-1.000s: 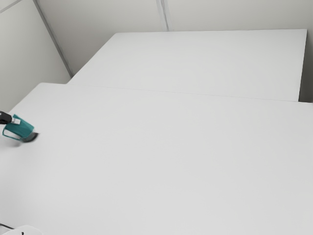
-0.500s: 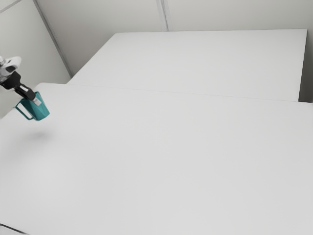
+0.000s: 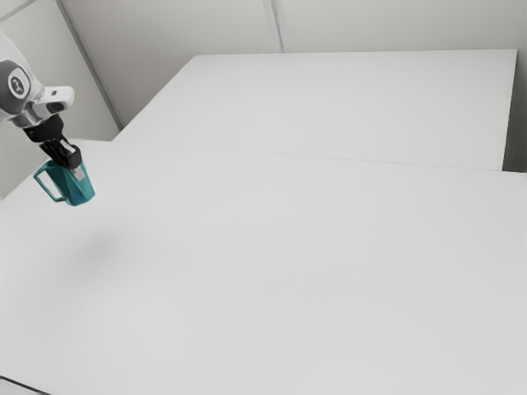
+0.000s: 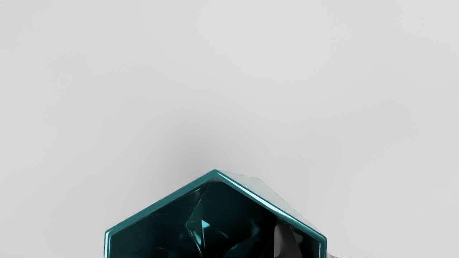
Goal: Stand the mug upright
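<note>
Exterior view: fingers [image 3: 72, 156] gripping mug [image 3: 72, 188] by its wall, mug held above worktop [image 3: 288, 271], slightly tilted. Versus the earlier frame, mug is a bit further toward the exterior view's right and nearer upright; more of the arm [image 3: 29, 82] shows. Wrist view: mug's open end faces camera, one finger inside.

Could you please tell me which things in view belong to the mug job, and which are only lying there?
In the job:
- teal mug, held in the air
- jaws, shut on its wall
- table beneath

Just there:
- white surface behind table
</note>
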Motion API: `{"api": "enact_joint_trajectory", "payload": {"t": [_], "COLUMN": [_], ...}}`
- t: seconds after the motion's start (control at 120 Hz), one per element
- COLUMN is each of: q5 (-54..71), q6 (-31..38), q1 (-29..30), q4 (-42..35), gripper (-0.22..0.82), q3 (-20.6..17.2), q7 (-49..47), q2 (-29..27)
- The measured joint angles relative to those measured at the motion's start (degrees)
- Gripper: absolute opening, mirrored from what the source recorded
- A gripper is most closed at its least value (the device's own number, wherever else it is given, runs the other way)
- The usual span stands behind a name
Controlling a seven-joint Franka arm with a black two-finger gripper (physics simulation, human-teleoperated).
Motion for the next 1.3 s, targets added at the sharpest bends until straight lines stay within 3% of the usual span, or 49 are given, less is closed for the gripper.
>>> {"api": "enact_joint_trajectory", "payload": {"t": [0.5, 0.925, 1.3], "q5": [7.76, 9.97, 10.33], "q6": [5.34, 11.87, 16.66], "q1": [-11.34, -11.2, -11.18], "q4": [-12.71, -25.79, -32.47], "gripper": [-0.17, -0.18, -0.18], "q3": [-0.16, -5.65, -7.73], "q7": [-18.01, -30.93, -39.56], "q2": [-8.42, -14.99, -15.93]}}
